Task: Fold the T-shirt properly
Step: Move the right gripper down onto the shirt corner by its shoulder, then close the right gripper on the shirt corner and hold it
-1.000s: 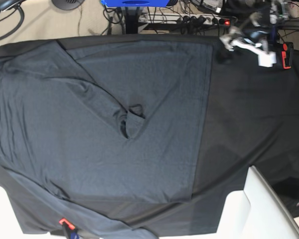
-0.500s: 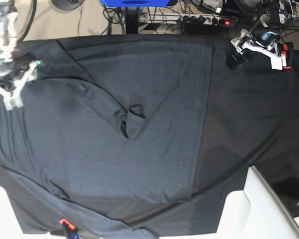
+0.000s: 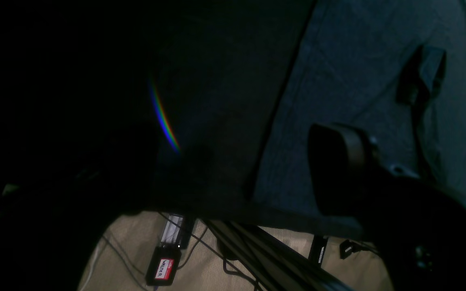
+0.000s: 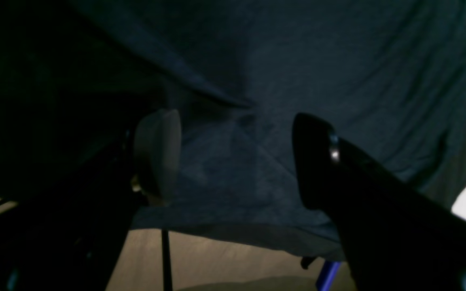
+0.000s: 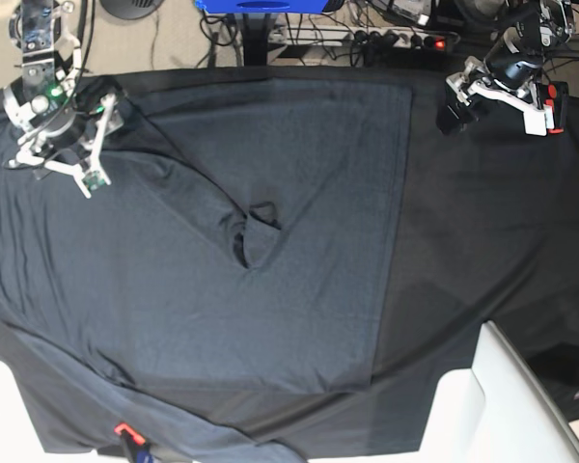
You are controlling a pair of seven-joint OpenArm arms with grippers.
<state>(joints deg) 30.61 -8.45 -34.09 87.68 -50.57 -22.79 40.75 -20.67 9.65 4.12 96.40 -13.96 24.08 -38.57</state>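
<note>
Both end effectors hang wide and empty, left (image 5: 455, 108) and right (image 5: 69, 154), at the bench's far corners; the shirt (image 5: 203, 251) lies spread, barely folded, folding largely ahead.

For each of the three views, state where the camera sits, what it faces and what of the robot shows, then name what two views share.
Base: overhead, facing down on the T-shirt; both arms show.
Left wrist: on the left gripper, facing the shirt's edge and the black cloth; both open fingers show.
Right wrist: on the right gripper, facing the shirt; both open fingers show.
Shared: base and left wrist both show the neck opening.
</note>
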